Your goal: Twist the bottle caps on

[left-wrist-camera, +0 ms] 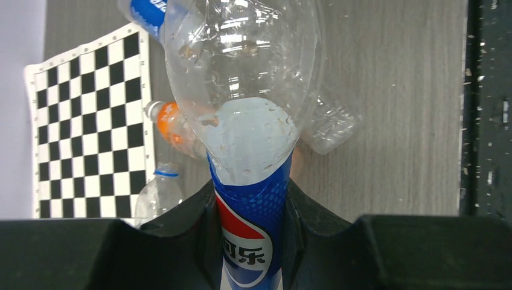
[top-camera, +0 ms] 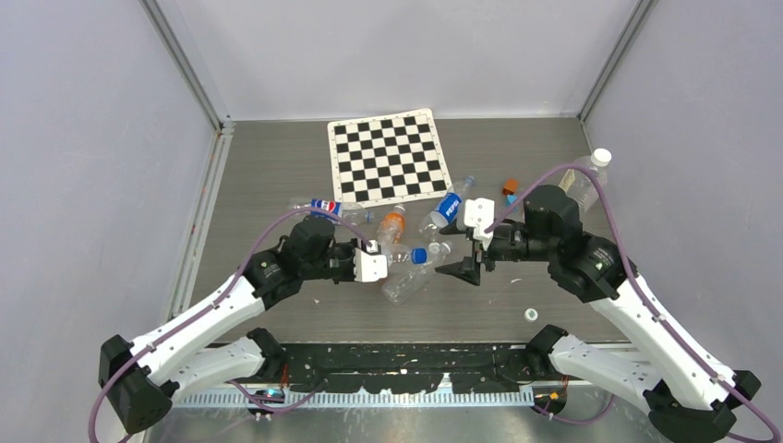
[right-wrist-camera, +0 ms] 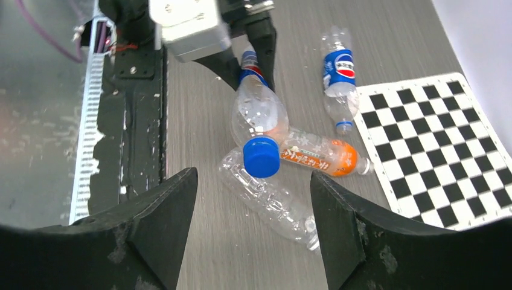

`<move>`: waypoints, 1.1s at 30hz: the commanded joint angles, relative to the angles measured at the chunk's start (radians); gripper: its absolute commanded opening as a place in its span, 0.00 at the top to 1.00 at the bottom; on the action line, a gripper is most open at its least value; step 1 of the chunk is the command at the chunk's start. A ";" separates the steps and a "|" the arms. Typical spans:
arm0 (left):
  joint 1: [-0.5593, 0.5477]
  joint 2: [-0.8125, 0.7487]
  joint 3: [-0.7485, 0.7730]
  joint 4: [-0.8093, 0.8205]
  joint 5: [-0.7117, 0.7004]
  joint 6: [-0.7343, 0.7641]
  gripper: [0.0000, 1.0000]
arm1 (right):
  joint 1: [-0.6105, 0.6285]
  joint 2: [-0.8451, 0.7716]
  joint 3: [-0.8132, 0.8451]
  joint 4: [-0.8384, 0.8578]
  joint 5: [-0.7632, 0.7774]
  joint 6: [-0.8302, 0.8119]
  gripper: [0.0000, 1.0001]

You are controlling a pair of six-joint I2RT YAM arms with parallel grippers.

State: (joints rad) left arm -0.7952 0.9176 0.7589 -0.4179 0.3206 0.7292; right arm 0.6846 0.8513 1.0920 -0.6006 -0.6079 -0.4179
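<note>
At mid-table, your left gripper (top-camera: 377,265) clamps the bottle (left-wrist-camera: 241,90); your right gripper (right-wrist-camera: 252,199) gapes empty, facing its blue cap (right-wrist-camera: 261,156).

We see a round blue cap (right-wrist-camera: 261,156) seated on the mouth of the clear Pepsi bottle (right-wrist-camera: 258,112). A small white cap (top-camera: 532,315) lies loose on the table (top-camera: 277,166). Another white cap (top-camera: 601,157) tops the upright bottle (top-camera: 584,185) at far right.

Grey table (top-camera: 268,175), checkerboard (top-camera: 388,157), loose bottles (top-camera: 450,209)
</note>
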 commanded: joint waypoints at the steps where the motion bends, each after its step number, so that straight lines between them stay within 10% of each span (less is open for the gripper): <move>1: 0.010 0.018 0.051 -0.025 0.127 -0.039 0.68 | 0.003 0.085 0.105 -0.136 -0.155 -0.250 0.26; 33: 0.070 -0.042 0.033 0.032 0.166 -0.096 0.69 | 0.059 0.191 0.051 -0.151 -0.206 -0.208 0.33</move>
State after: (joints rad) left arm -0.7444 0.9028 0.7666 -0.4450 0.4736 0.6739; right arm 0.7380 1.0618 1.1667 -0.7776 -0.7685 -0.6849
